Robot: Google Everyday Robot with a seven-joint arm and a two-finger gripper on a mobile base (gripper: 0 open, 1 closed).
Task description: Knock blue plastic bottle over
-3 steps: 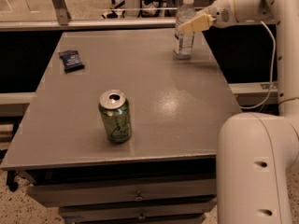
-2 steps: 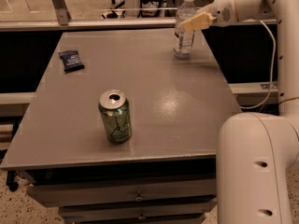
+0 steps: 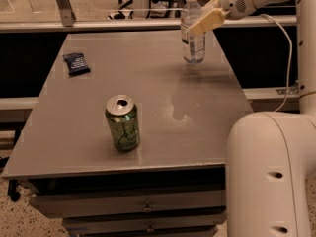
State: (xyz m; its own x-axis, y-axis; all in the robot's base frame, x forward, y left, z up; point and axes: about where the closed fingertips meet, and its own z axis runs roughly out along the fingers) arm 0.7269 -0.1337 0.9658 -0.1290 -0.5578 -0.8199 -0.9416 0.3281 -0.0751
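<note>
Gripper is in the upper right of the frame, at the end of the white arm reaching in from the right edge. Its tan tip lies across the upper body of the blue plastic bottle, touching or just in front of it, I can't say which. The claw is clenched.

The bottle stands at the far right part of the grey table, upper centre-right of the frame, near the back edge. It is upright or very nearly so, white cap on top, pale label around the middle.

A green soda can stands upright at centre-left, near the table's front edge, well apart from the bottle. A small dark blue packet lies flat at the upper left of the tabletop.

The robot's big white body fills the lower right. A white cable hangs down the right side. Drawers show under the table front.
</note>
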